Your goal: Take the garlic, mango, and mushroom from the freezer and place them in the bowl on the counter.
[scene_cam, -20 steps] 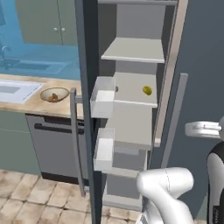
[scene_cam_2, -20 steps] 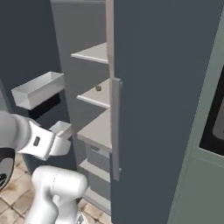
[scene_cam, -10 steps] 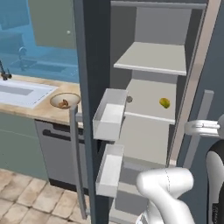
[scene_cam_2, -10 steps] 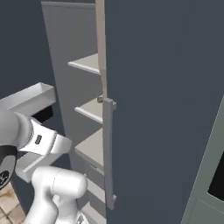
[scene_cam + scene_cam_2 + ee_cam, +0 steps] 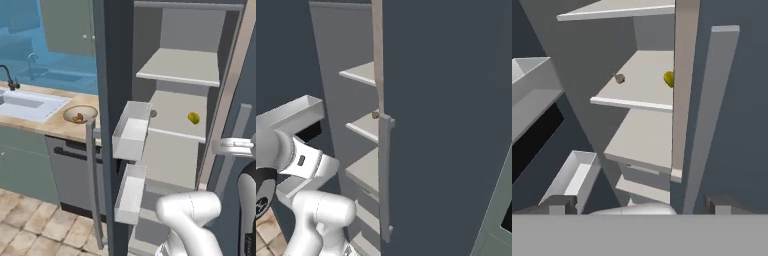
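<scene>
While the gripper (image 5: 639, 202) hangs wide open and empty, low before the freezer (image 5: 115, 60), its finger tips frame the shelves. Mango (image 5: 193, 118) lies near the right edge of the middle shelf (image 5: 175, 112); a small brown item, probably the mushroom (image 5: 153, 113), sits towards the left edge. Judged light, firm, smooth and liable to roll; grip across the mango's narrow middle. Bowl (image 5: 80, 114) waits on the counter (image 5: 45, 125), already holding something. No legible writing.
</scene>
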